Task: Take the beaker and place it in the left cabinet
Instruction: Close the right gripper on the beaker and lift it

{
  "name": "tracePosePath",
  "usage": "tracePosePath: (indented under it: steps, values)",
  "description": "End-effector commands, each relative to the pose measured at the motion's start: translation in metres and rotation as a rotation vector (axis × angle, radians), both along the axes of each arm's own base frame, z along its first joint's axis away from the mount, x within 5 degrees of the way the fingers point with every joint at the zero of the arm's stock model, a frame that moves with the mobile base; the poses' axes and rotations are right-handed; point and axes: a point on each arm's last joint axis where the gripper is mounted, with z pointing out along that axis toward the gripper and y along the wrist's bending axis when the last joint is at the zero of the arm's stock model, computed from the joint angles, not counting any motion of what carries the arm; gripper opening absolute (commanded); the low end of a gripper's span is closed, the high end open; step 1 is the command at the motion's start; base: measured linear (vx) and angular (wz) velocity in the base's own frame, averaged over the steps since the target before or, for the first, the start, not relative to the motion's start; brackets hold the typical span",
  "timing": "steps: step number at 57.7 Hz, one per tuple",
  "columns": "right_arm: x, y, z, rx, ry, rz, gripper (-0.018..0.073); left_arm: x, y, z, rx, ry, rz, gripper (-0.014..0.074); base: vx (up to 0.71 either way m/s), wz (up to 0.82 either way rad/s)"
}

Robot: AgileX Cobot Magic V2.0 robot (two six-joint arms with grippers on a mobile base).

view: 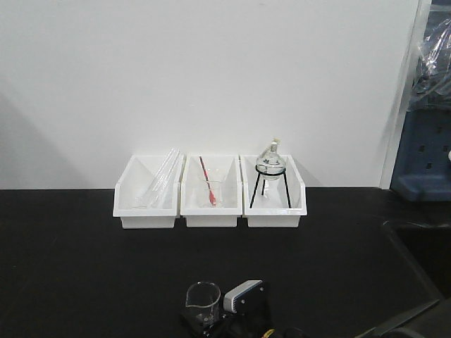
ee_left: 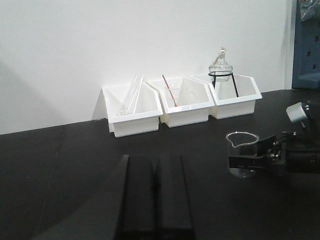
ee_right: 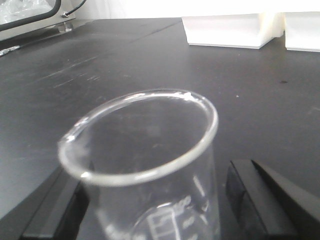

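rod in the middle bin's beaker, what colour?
Red. The rod shows clearest in the exterior front-facing view.

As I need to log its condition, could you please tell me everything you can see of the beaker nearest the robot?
The beaker is small, clear glass, cylindrical, with a rolled rim, a pour spout and white printed markings. It looks empty and upright, seemingly standing on the black bench top, before the white bins. The right gripper flanks it; whether it presses is unclear.

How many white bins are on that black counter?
3 white plastic bins in a row: left holds clear glass tubes, middle a small beaker with red rod, right a round glass flask.
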Motion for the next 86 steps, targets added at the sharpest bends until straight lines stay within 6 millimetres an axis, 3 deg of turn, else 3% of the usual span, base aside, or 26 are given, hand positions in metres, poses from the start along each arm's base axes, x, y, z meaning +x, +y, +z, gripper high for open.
tracePosePath:
  steps: [1,7,14,29,40,47,56,57,66,78,86]
  values:
    - [0.011,0.006,0.036,0.097,-0.125,0.002,0.0590,-0.001,0.000,0.003,-0.033,-0.080,-0.002,0.0001,0.00,0.00]
    - [0.014,0.007,0.034,0.100,-0.128,0.001,0.0566,-0.001,0.000,0.003,-0.033,-0.080,-0.002,0.0001,0.00,0.00]
    - [0.014,0.007,0.034,0.100,-0.129,0.004,0.0466,-0.001,0.000,0.003,-0.033,-0.080,-0.002,0.0001,0.00,0.00]
    - [0.007,0.012,0.045,0.072,-0.154,0.102,-0.0016,-0.001,0.000,0.003,-0.033,-0.080,-0.002,0.0001,0.00,0.00]
    - [0.003,0.014,0.078,0.024,-0.059,0.151,-0.0006,-0.001,0.000,0.003,-0.033,-0.080,-0.002,0.0001,0.00,0.00]
    - [0.005,0.004,0.109,-0.038,0.066,0.037,-0.0006,-0.001,0.000,0.003,-0.033,-0.080,-0.002,0.0001,0.00,0.00]
    - [0.000,-0.015,0.153,-0.182,0.104,-0.112,-0.0006,-0.001,0.000,0.003,-0.033,-0.080,-0.002,0.0001,0.00,0.00]
    - [-0.012,-0.037,0.193,-0.298,0.118,-0.242,-0.0006,-0.001,0.000,0.003,-0.033,-0.080,-0.002,0.0001,0.00,0.00]
    - [-0.033,-0.064,0.237,-0.375,0.141,-0.392,-0.0004,-0.001,0.000,0.003,-0.033,-0.080,-0.002,0.0001,0.00,0.00]
    - [-0.080,-0.097,0.287,-0.389,0.103,-0.492,-0.0003,-0.001,0.000,0.003,-0.033,-0.080,-0.002,0.0001,0.00,0.00]
    - [-0.125,-0.120,0.297,-0.361,0.070,-0.504,-0.0003,-0.001,0.000,0.003,-0.033,-0.080,-0.002,0.0001,0.00,0.00]
